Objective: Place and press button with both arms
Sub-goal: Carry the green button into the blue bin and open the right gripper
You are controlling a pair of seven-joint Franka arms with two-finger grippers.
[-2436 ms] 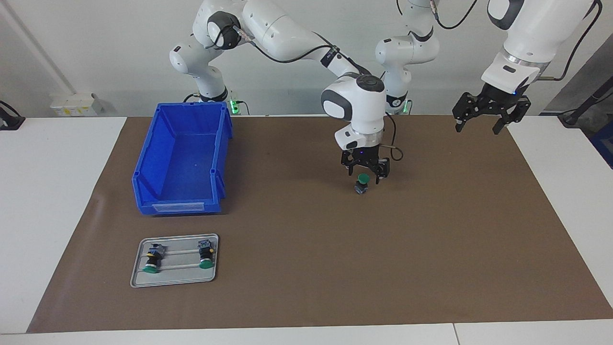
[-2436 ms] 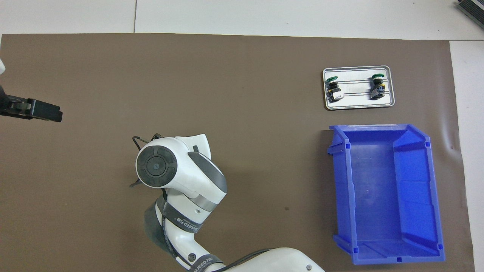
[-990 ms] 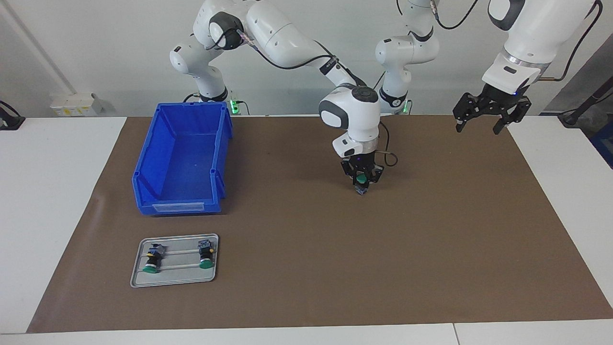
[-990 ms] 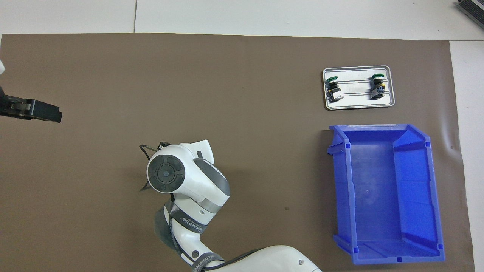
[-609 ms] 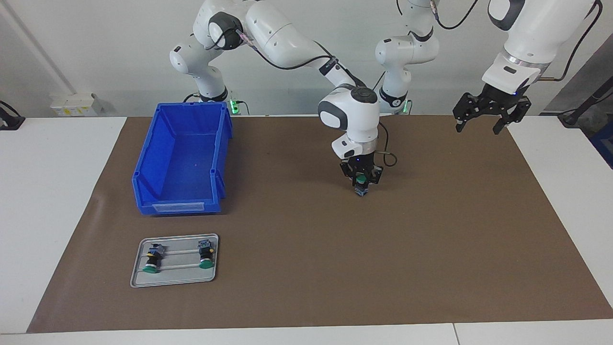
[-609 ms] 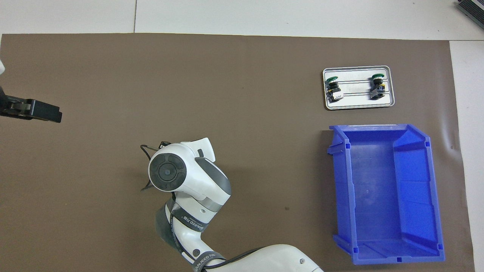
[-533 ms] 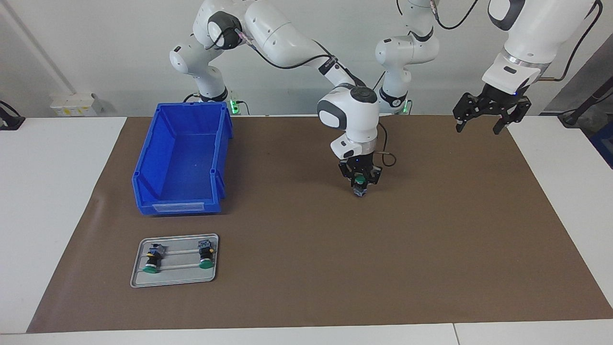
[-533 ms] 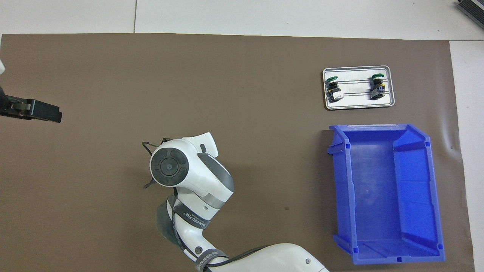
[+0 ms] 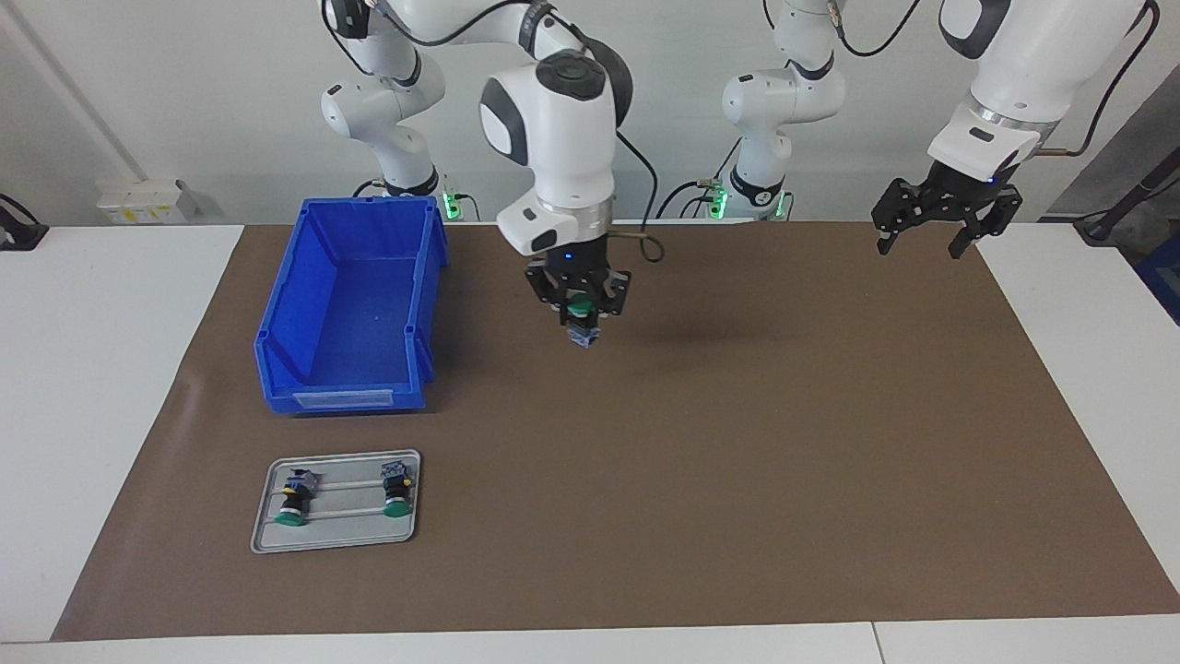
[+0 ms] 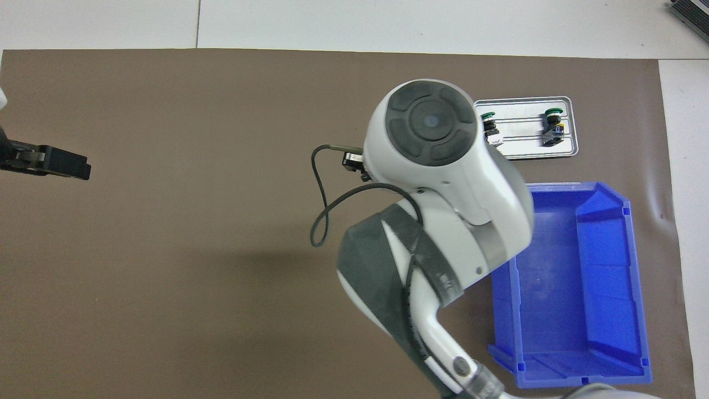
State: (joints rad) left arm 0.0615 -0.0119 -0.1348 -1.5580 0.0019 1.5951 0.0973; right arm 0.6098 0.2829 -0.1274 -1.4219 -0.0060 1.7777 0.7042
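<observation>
2 steps remain, we judge: placing and pressing. Our right end effector (image 9: 579, 316) pinches the button (image 9: 581, 327) in the air over the worktop (image 9: 737, 443) beside the blue bin (image 9: 350, 304); our left end effector (image 9: 926, 235) waits, spread.

White table (image 9: 101, 350) w/ brown mat (image 9: 645, 480); plain white wall (image 9: 184, 92) at robots' end.

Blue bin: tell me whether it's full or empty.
Empty: the blue bin shows only its bare floor in the facing view; nothing lies inside.
</observation>
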